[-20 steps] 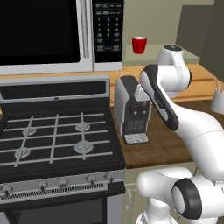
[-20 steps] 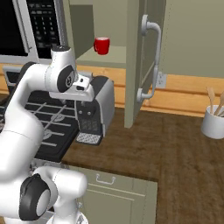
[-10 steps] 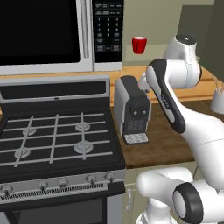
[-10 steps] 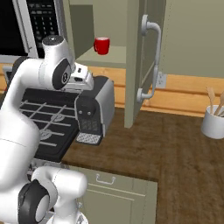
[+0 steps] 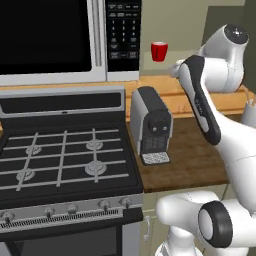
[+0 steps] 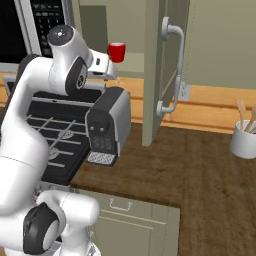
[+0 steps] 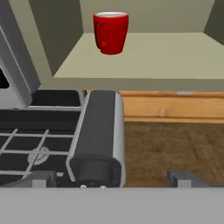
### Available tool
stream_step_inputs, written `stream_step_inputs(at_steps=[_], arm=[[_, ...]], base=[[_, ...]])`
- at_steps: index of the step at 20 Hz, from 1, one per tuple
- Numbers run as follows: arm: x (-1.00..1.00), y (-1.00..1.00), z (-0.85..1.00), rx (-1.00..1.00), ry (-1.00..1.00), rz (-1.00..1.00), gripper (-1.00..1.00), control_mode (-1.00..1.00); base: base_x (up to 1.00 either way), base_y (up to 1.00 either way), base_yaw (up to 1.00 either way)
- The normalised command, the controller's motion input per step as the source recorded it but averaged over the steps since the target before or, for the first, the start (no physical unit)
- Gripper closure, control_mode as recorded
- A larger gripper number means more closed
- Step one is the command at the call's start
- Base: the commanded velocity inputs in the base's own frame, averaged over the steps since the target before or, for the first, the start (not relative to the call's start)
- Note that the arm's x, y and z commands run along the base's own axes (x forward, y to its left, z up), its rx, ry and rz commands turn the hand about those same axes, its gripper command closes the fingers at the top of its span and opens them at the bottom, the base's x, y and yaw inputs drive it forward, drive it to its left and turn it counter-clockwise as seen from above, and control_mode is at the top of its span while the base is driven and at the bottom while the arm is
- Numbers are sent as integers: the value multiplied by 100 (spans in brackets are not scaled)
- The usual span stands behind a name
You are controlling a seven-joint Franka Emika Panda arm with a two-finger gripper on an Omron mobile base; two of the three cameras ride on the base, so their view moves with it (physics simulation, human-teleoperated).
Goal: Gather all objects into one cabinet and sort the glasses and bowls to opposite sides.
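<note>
1. Where the olive-beige cabinet (image 6: 152, 75) stands open, the glossy red cup (image 7: 110, 32) sits upright on its lower shelf (image 7: 166, 57), near the left wall of the compartment and about midway between the front edge and the back wall.
2. The cabinet door (image 6: 167, 70) with the long grey handle (image 6: 172, 65) is swung out over the worktop (image 6: 190, 165).
3. The gripper (image 7: 111, 177) is raised in front of the cabinet opening, a little lower than the shelf and apart from the cup; its jaws stand wide and hold nothing.
4. Below the gripper there is a grey coffee machine (image 5: 151, 124) on the wooden worktop, just beside the gas stove (image 5: 60, 160).
5. Above the stove hangs a microwave (image 5: 65, 40), directly left of the cabinet.
6. On the right side of the worktop, well apart from the cabinet door, stands a white holder with wooden utensils (image 6: 244, 137).
</note>
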Motion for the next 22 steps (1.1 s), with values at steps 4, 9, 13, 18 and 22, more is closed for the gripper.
stream_step_inputs(at_steps=[4,9,13,18,22], arm=[[58,2,48,5,-5,-28,-100,-100],[29,20,29,6,-19,-32,-100,-100],[41,3,2,12,-8,-35,-100,-100],[14,1,0,15,-8,-13,-100,-100],[35,-3,0,12,0,-3,-100,-100]], base=[[0,0,0],[0,0,0],[0,0,0],[0,0,0],[0,0,0]])
